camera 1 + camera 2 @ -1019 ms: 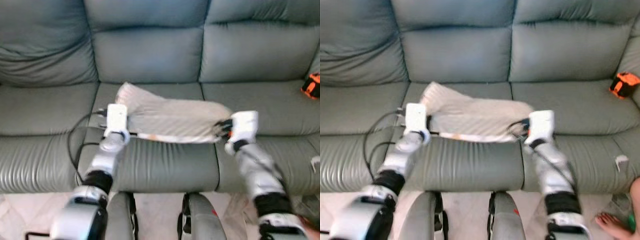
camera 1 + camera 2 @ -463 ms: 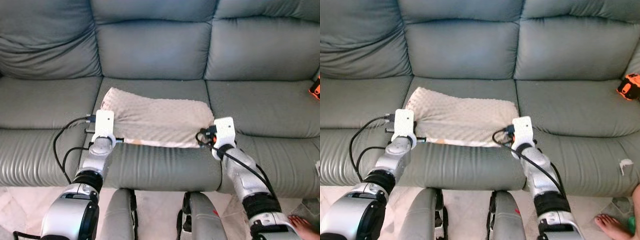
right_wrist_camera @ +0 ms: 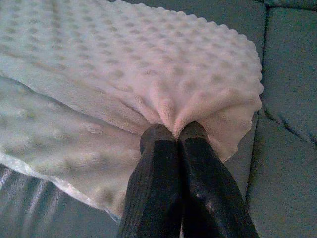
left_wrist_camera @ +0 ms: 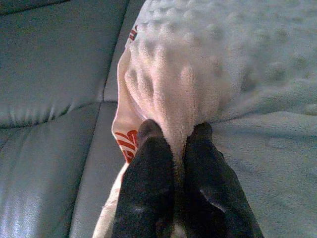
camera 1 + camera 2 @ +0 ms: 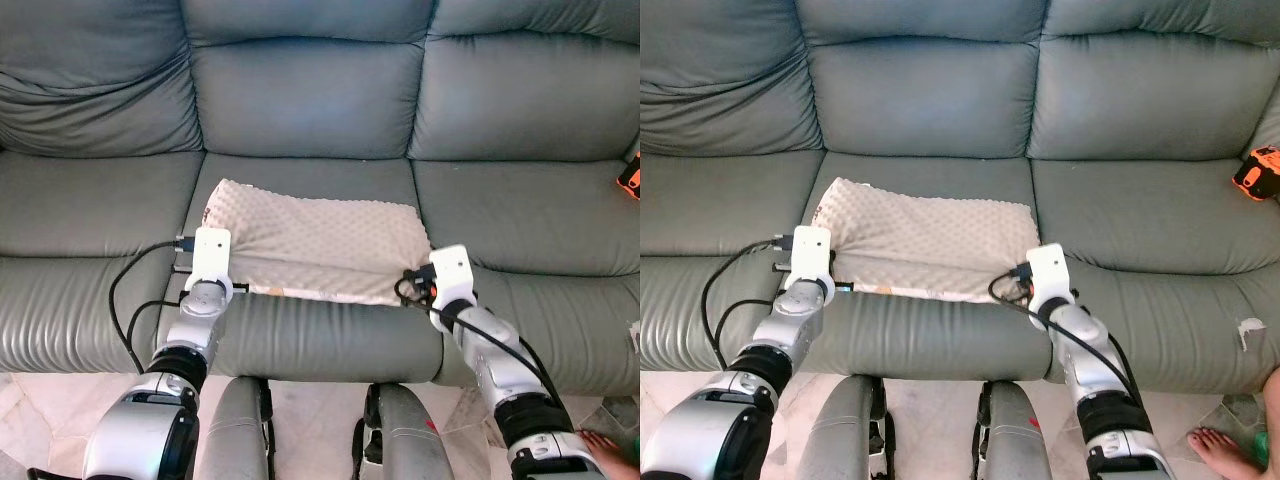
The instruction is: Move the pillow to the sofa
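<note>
Lying flat on the middle seat cushion of a grey-green leather sofa (image 5: 300, 110) is a beige dotted pillow (image 5: 320, 240). The left gripper (image 4: 173, 141) pinches its near left corner between black fingers (image 4: 148, 163) — the right gripper (image 3: 176, 133) likewise clamps a fold at its near right corner.

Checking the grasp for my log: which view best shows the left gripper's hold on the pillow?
The left wrist view: the left gripper has its fingers pinching a fold of the pillow. The eye views show the pillow lying on the sofa, the wrist housing hiding the pinch.
</note>
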